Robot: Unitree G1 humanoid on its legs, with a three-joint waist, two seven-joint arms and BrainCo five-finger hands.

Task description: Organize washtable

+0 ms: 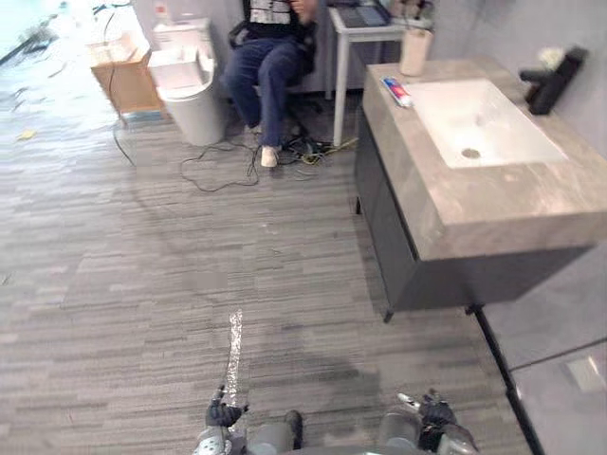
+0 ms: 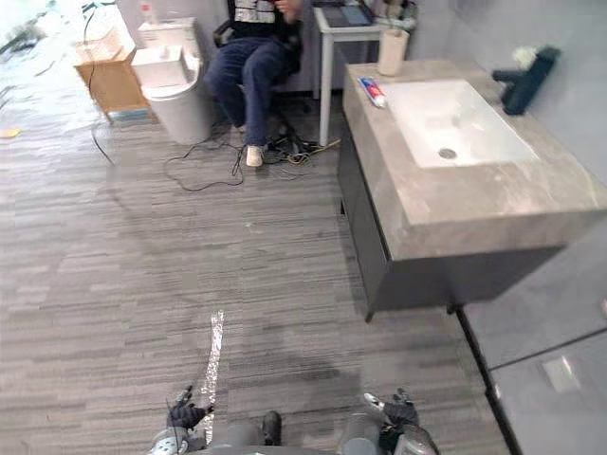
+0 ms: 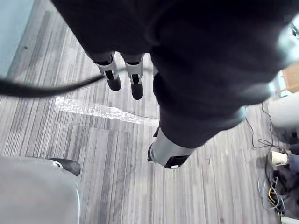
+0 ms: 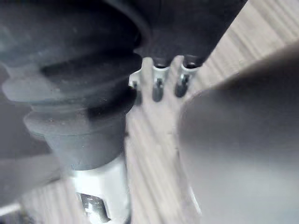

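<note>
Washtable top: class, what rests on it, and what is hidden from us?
A red, white and blue tube lies beside the white basin; a beige container stands at the far end; a dark fixture sits by the wall. The container's contents are hidden.

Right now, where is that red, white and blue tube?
In the left eye view the tube lies on the grey stone countertop at upper right, left of the white basin, near the beige cup.

Grey stone-topped washtable [image 1: 493,204] on a dark cabinet, with a white rectangular basin [image 1: 484,123] sunk in its top. A red, white and blue toothpaste tube [image 1: 396,92] lies flat beside the basin's far corner. A beige cylindrical container [image 1: 414,51] stands upright at the far end.
</note>
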